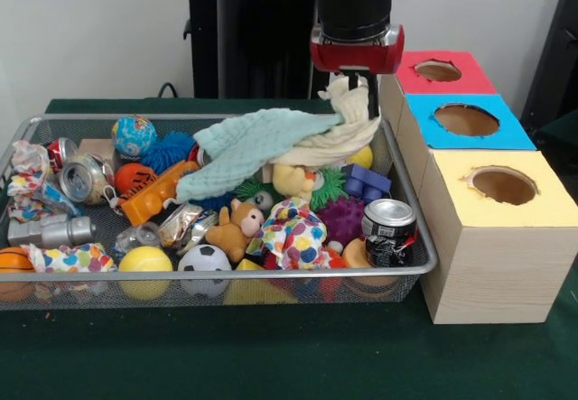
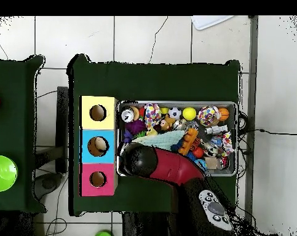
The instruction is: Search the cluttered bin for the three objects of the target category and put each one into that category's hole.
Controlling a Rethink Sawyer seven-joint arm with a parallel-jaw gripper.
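The silver wire-mesh bin [image 1: 426, 254] is full of toys and also shows in the overhead view [image 2: 175, 104]. My gripper [image 1: 358, 87] hangs over the bin's far right corner, shut on a cream cloth [image 1: 348, 134]. A pale green cloth [image 1: 253, 147] is bunched with it and drapes left over the toys. One clear crinkled plastic bottle [image 1: 137, 236] lies at the front left among the clutter; no other bottle shows. The blue-topped hole [image 1: 466, 119] is in the middle of the wooden box, right of the bin. In the overhead view my arm [image 2: 166, 167] hides the gripper.
A black drink can with a silver top stands at the front right [image 1: 390, 228], and a silver one lies at the left [image 1: 83, 180]. Balls, a plush bear [image 1: 233, 228], an orange toy [image 1: 158, 194] and patterned cloth [image 1: 293, 236] crowd the bin. The red hole [image 1: 438, 70] and yellow hole [image 1: 502, 184] flank the blue one.
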